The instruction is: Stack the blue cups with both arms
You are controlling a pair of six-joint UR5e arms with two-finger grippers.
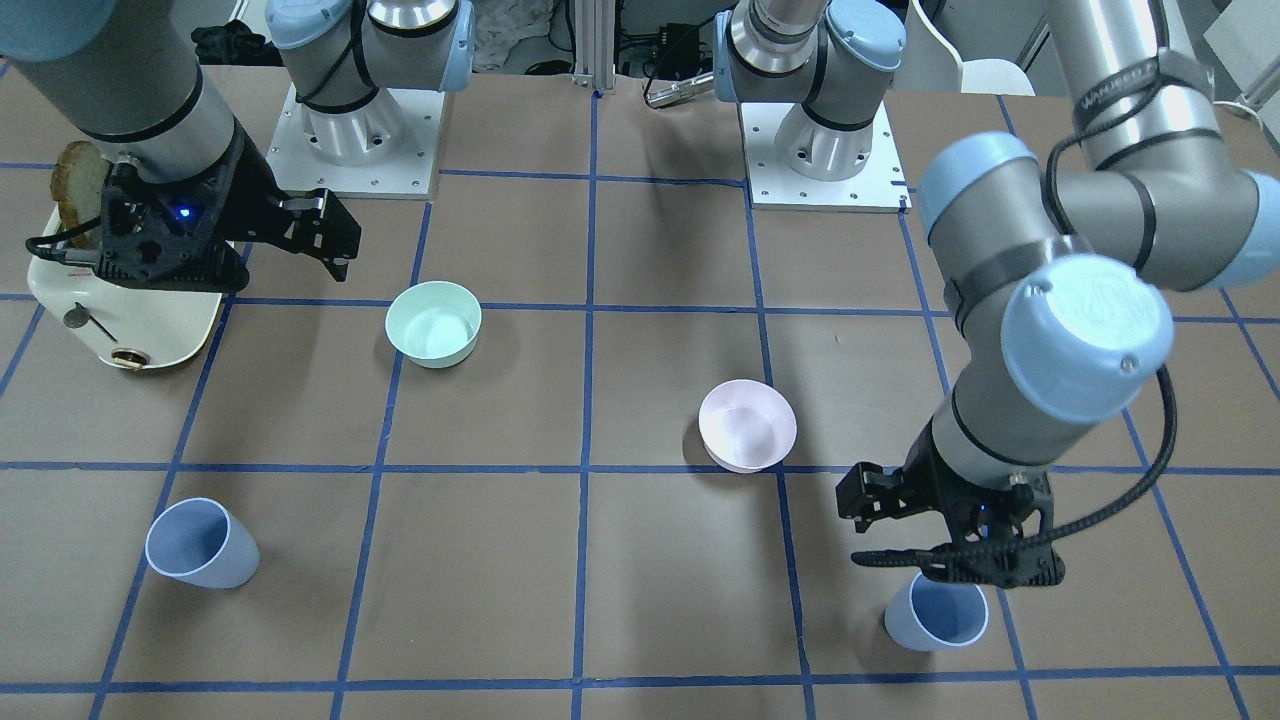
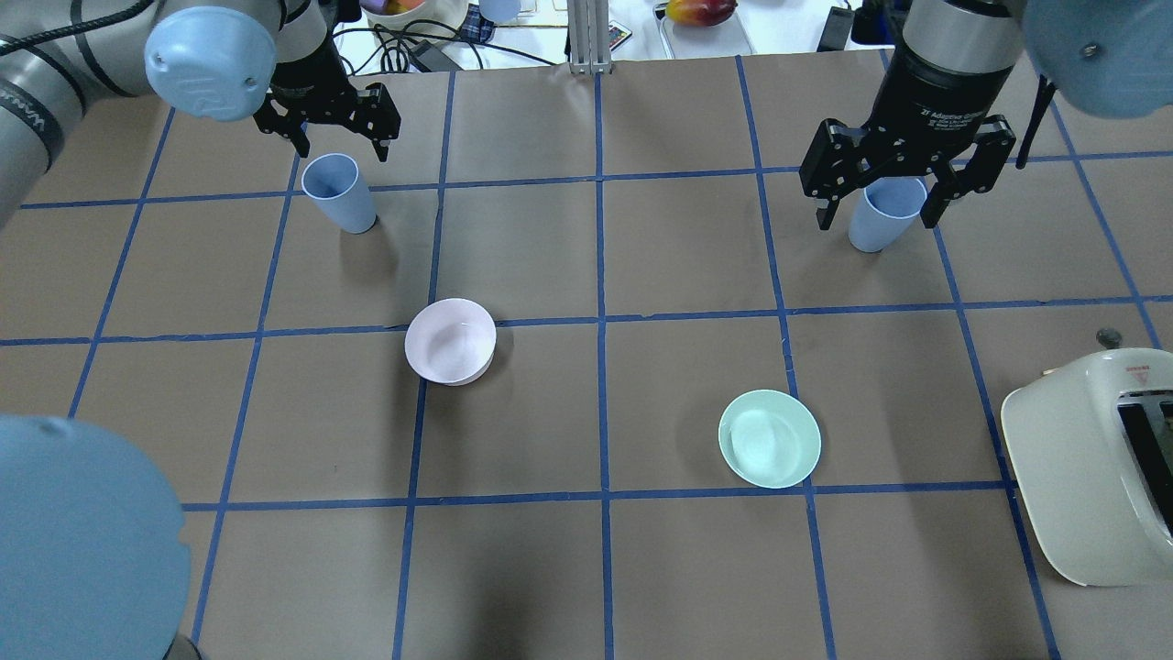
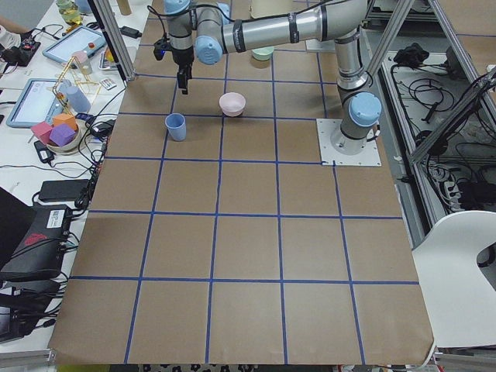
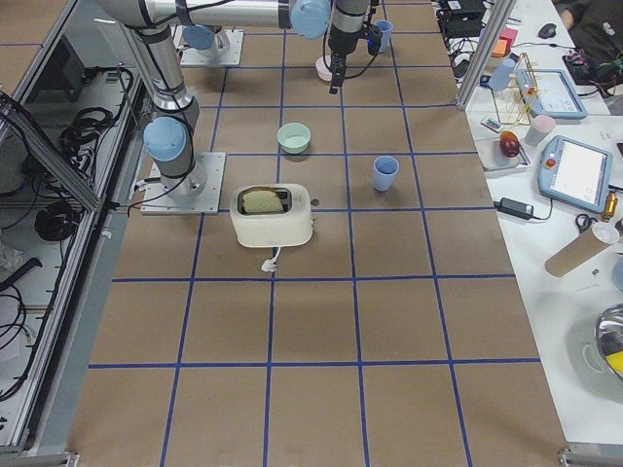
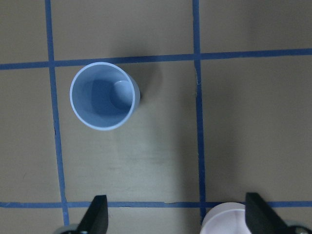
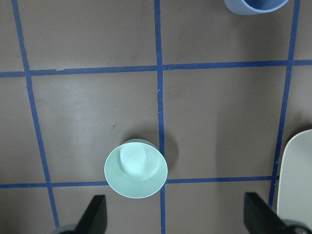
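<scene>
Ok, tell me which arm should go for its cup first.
Left, I'd say. The left gripper, open, hangs close by its cup. The right gripper is back near the toaster and green bowl, with the other cup far off at its wrist view's edge.

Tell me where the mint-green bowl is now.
In the overhead view the mint-green bowl stands on the robot's right side, between the pink bowl and the toaster, touching neither.

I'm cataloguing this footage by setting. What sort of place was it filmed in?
Probably a robotics research lab, not a home: two silver-grey robot arms bolted to white base plates, a brown paper-covered table gridded with blue tape, and a white side bench holding a tablet.
</scene>
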